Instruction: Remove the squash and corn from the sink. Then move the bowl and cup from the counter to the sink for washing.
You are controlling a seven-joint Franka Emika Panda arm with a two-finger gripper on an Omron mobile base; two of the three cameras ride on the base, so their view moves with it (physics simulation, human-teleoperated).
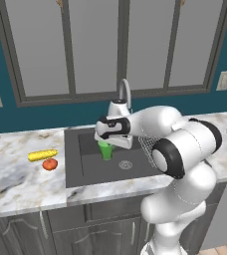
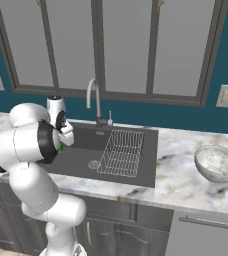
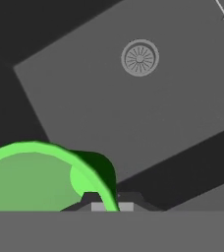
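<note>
The green cup (image 1: 106, 150) hangs upright inside the sink (image 1: 85, 172), left of the drain (image 1: 125, 164), and my gripper (image 1: 108, 142) is shut on its rim from above. In the hand view the cup's rim (image 3: 40, 152) runs between my gripper's (image 3: 109, 201) tips, with the drain (image 3: 140, 58) farther off on the basin floor. The corn (image 1: 42, 155) and the squash (image 1: 50, 164) lie side by side on the counter (image 1: 16, 184) left of the sink. The speckled bowl (image 2: 218, 162) stands on the counter right of the sink (image 2: 81, 155). A sliver of the cup (image 2: 60, 147) shows behind my arm.
A wire rack (image 2: 121, 152) fills the right part of the basin. The curved faucet (image 2: 92, 97) rises behind the sink's back edge, close to my hand. Windows and a teal wall stand behind the counter.
</note>
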